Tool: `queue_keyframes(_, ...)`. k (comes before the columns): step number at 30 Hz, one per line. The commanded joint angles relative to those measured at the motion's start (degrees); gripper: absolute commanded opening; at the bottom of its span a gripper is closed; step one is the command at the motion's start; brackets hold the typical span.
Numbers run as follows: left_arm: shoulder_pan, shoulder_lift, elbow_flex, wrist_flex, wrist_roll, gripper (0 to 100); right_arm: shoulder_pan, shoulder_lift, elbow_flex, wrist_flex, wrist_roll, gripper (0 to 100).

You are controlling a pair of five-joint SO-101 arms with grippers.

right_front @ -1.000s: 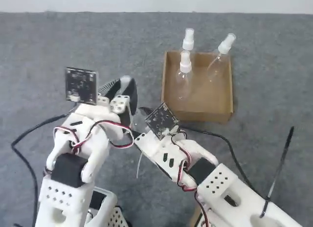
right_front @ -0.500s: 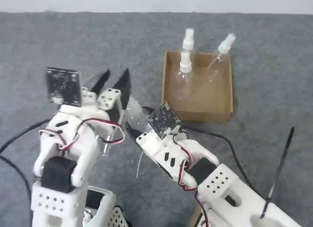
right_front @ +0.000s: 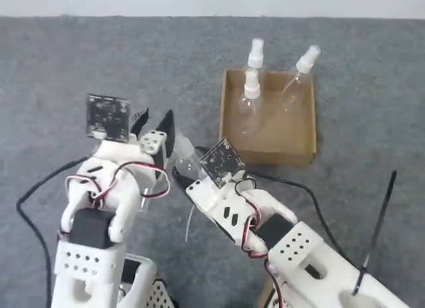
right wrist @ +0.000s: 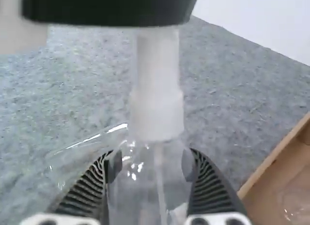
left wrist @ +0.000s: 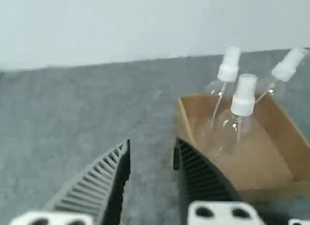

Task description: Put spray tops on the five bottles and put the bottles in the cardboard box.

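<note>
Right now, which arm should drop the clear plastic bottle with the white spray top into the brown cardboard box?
Right. The right gripper is shut on the clear plastic bottle with the white spray top, close to the brown cardboard box; the left gripper is open and empty.

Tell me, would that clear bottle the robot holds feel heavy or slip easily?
Probably light: the clear bottle looks empty. Its smooth, glossy wall may slip or dent between the fingers of the right end effector. Being round, it would likely roll if laid down.
</note>
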Motion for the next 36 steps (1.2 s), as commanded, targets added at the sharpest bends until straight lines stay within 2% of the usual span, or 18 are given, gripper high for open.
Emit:
queue_keyframes(1, 3.16, -0.53, -0.48, -0.62, -3.16, 14, 0.48, -3.30, -0.88, -1.36, -0.70, 0.6)
queue_keyframes(7, -3.52, -0.62, -11.12, 3.96, -3.25, 14, 1.01, -3.38, -3.43, 3.30, -0.62, 0.6)
queue_keyframes(11, -5.63, -1.32, -14.29, 9.67, -3.16, 14, 5.23, -2.77, -10.37, 7.34, -0.79, 0.6)
queue_keyframes(15, -4.13, -8.62, -7.87, 10.73, -3.16, 14, 10.15, -0.75, -19.16, 12.35, -0.97, 0.6)
queue_keyframes(20, 4.13, -21.54, 6.73, 7.38, -3.60, 18, 12.62, 7.60, -32.18, 18.15, -1.05, 0.6)
queue_keyframes(25, 7.56, -28.84, 15.69, 3.96, -4.48, 29, 12.35, 17.19, -45.19, 25.98, -3.96, 0.6)
queue_keyframes(28, 7.91, -29.27, 18.51, 2.20, -4.66, 29, 11.82, 20.97, -50.73, 30.64, -6.59, 0.6)
queue_keyframes(32, 7.47, -29.27, 22.02, -1.67, -4.75, 29, 8.04, 21.14, -54.24, 38.11, -6.42, 0.6)
queue_keyframes(36, 7.47, -29.27, 23.25, -2.11, -6.42, 29, 6.29, 18.07, -55.12, 43.82, -6.42, 0.6)
